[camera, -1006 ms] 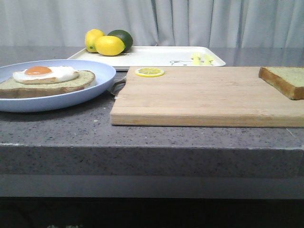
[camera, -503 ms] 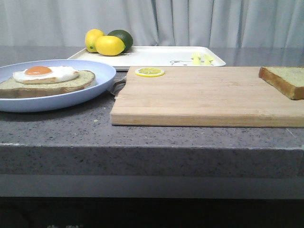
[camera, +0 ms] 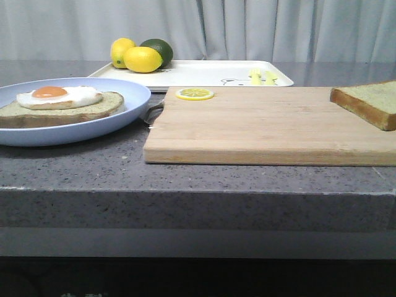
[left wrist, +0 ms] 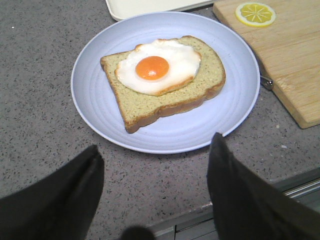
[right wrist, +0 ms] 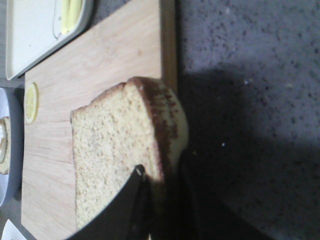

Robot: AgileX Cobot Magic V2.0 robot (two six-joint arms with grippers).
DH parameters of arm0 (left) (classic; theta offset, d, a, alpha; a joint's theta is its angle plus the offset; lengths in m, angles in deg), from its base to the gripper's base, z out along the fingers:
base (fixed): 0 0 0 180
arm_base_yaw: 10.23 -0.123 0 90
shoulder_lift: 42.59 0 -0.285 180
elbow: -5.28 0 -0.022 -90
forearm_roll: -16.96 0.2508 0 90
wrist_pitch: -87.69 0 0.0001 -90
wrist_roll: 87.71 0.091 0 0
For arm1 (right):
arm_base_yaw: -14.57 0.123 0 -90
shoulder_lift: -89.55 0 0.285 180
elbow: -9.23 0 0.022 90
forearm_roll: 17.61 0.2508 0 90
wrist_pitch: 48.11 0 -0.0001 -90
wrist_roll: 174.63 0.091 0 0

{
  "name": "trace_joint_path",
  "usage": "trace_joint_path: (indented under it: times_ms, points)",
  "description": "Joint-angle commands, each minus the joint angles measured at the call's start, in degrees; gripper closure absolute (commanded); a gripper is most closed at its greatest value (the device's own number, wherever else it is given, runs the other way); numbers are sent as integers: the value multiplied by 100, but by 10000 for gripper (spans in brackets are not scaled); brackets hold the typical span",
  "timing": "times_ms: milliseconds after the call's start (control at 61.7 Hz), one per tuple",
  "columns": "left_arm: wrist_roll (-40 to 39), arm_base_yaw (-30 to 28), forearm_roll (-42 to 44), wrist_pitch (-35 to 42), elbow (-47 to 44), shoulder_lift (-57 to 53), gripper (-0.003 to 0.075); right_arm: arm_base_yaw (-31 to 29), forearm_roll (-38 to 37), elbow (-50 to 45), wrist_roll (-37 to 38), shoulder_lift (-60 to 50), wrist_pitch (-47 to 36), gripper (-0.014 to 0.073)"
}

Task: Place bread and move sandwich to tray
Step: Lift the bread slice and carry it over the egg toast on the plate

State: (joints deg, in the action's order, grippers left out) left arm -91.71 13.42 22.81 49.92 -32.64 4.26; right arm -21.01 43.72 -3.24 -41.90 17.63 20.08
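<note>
Right now your right gripper is clamped on the bread, its dark fingers pinching the crust edge of the slice. From the front you see that slice at the far right end of the wooden cutting board, tilted, with its near corner just over the wood (whether it touches the board there, you cannot tell). The right arm itself does not show in the front view.

Your left gripper hangs above the countertop with its two fingers spread wide and nothing between them, just short of the pale blue plate. On that plate lies one bread slice with the fried egg on top, orange yolk up; this is the sandwich so far, with no second slice over it.

Behind the board the white tray sits flat, with two lemons and a lime at its left end. A lemon slice rests on the board's back left corner, near the plate's rim.
</note>
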Motion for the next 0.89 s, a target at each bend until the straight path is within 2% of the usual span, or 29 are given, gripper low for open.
trace_joint_path:
  times_ms: [0,227,454,649,876]
  points:
    - [-13,64,35,419,182,22,281,-10,554,155,-175,-244,828,485]
    - [-13,64,35,419,182,22,281,38,685,155,-163,-364,828,485]
    - [-13,64,35,427,182,22,281,396,1214,155,-163,-874,828,485]
    - [-13,64,35,427,182,22,281,1021,2036,155,-158,-1258,828,485]
    - [-13,64,35,427,182,22,281,2133,3145,155,-158,-1310,732,485]
